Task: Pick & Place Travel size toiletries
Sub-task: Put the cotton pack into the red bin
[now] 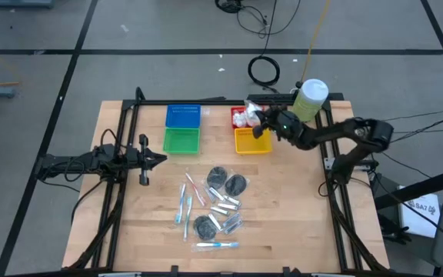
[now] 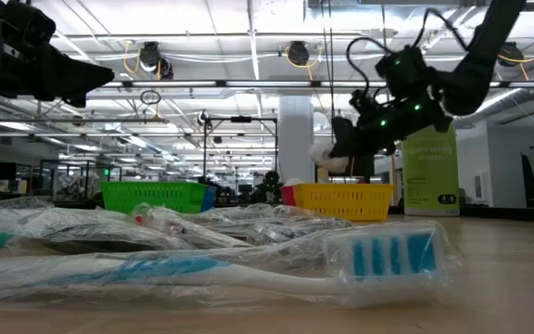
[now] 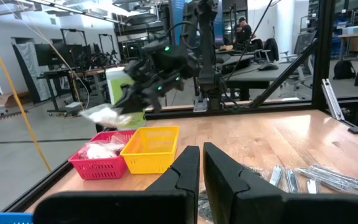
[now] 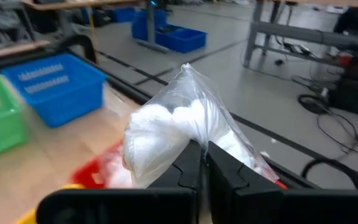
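My right claw point(image 4: 199, 163) was clenched on a white puffy packet point(image 4: 173, 134), which bulged straight ahead of my fingertips, with the red basket point(image 1: 239, 114) just below me.

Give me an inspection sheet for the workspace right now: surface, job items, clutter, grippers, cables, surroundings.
Surface: wooden table, bare at its right side.
Job's things: toothbrushes, dark discs and silver tubes heaped mid-table; white puffy packets already in the red basket; one white packet held in the air.
Clutter: blue basket, green basket, yellow basket, pale-green canister at the far right corner.
Grippers: right gripper over the red and yellow baskets, jaws shut on the packet; left gripper at the left edge, jaws shut, empty.
Cables: black coil on the floor beyond the table.
Surroundings: person at a distant bench.
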`<action>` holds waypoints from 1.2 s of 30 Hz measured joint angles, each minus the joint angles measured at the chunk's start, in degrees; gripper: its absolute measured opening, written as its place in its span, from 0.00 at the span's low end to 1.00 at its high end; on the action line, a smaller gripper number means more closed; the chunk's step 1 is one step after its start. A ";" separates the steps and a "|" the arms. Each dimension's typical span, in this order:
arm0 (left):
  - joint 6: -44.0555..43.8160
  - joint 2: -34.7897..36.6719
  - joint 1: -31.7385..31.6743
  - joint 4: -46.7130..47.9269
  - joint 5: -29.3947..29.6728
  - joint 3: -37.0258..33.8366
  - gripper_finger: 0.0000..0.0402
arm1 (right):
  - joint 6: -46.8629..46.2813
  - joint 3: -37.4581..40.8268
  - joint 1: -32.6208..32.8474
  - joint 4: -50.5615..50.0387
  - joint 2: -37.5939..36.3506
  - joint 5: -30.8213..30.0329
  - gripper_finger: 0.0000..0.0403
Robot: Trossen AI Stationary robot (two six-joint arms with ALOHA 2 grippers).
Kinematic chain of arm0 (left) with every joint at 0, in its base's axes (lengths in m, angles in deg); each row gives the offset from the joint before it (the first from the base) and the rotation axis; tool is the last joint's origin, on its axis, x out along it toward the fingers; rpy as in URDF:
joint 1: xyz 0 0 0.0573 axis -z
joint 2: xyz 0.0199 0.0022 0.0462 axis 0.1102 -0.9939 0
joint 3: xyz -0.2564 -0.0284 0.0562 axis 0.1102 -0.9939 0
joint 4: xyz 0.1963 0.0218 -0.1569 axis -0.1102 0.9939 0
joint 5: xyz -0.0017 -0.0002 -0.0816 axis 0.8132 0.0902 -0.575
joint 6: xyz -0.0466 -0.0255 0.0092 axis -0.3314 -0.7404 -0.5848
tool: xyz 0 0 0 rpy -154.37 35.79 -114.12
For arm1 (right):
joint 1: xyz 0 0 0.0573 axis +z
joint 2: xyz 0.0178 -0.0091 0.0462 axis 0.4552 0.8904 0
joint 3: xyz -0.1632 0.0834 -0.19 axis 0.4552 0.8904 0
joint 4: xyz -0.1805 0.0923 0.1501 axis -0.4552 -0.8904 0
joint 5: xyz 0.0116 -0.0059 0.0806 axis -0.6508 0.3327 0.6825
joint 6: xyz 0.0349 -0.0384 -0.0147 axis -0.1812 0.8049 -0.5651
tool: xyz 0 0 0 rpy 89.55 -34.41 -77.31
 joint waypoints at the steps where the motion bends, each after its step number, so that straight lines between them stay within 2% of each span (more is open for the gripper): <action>1: 0.00 0.00 -0.02 -0.02 0.02 0.00 0.06 | 0.07 -0.44 -0.46 0.00 1.31 0.02 0.00; 8: 0.00 0.00 -0.02 -0.02 0.00 0.00 0.06 | 0.96 -1.50 -1.33 1.69 7.95 0.07 0.00; 13: 0.00 -0.01 -0.02 0.00 0.00 0.00 0.06 | 0.90 -1.52 -1.31 2.64 8.49 0.07 0.03; 26: 0.00 -0.02 -0.01 0.00 0.00 0.00 0.06 | 1.13 -1.50 -1.31 -1.90 2.25 0.09 0.35; 36: 0.00 0.00 -0.02 0.00 0.00 0.00 0.06 | 1.14 -1.48 -1.31 -4.71 -3.28 0.06 0.47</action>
